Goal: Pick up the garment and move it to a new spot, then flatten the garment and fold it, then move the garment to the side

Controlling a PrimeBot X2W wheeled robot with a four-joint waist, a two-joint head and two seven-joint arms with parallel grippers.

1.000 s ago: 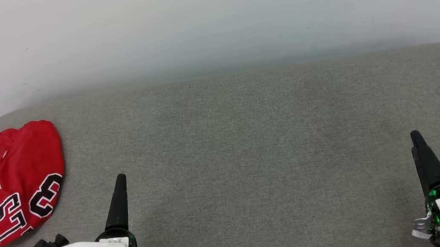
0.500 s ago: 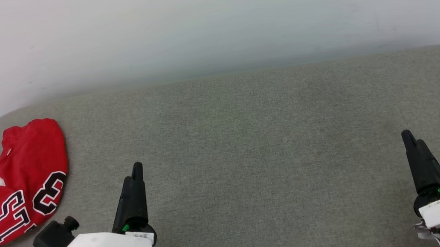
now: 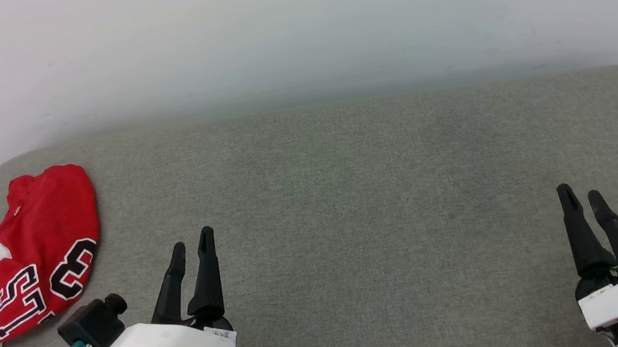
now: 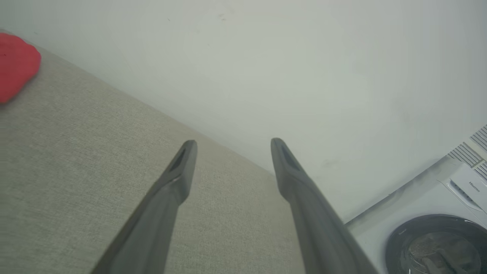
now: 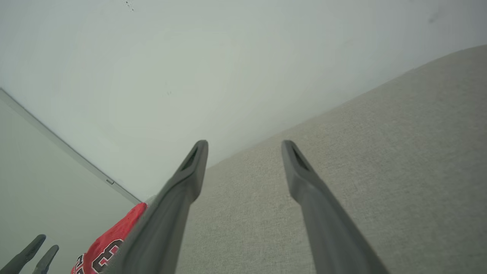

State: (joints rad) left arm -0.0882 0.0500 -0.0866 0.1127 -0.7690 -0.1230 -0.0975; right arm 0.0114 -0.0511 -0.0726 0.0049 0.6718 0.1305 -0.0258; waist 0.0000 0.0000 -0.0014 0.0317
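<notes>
A pale, scuffed wall (image 3: 289,31) rises behind a grey, coarse-woven bench (image 3: 348,192) with rounded corners. In the head view, the garment (image 3: 24,256), a red jersey with a white sleeve and black, white-edged lettering, lies bunched in a soft mound at the left edge of the frame, on the bench's left end. The left end effector (image 3: 191,239) stands at lower left, its two long, tapered dark fingers parted and holding nothing, just right of the garment but clear of it. The right end effector (image 3: 577,191) stands at lower right, fingers likewise spread and empty, well apart from the cloth. A second earlier each showed as a single dark spike, seen edge-on; both pairs of fingers now show side by side, and the left one stands further right in the frame. The garment lies as it did; its slight drift rightward matches a shift of the whole picture.

In the left wrist view, the smooth matt fingers gape wide over the textured weave, with a rounded red fold of the garment (image 4: 15,64) at the upper left edge and a white washing machine (image 4: 437,228) with a dark round door at lower right.

In the right wrist view, the fingers stand wide apart above the weave; the garment (image 5: 110,239) peeks out at lower left, beside the left end effector's tips.
</notes>
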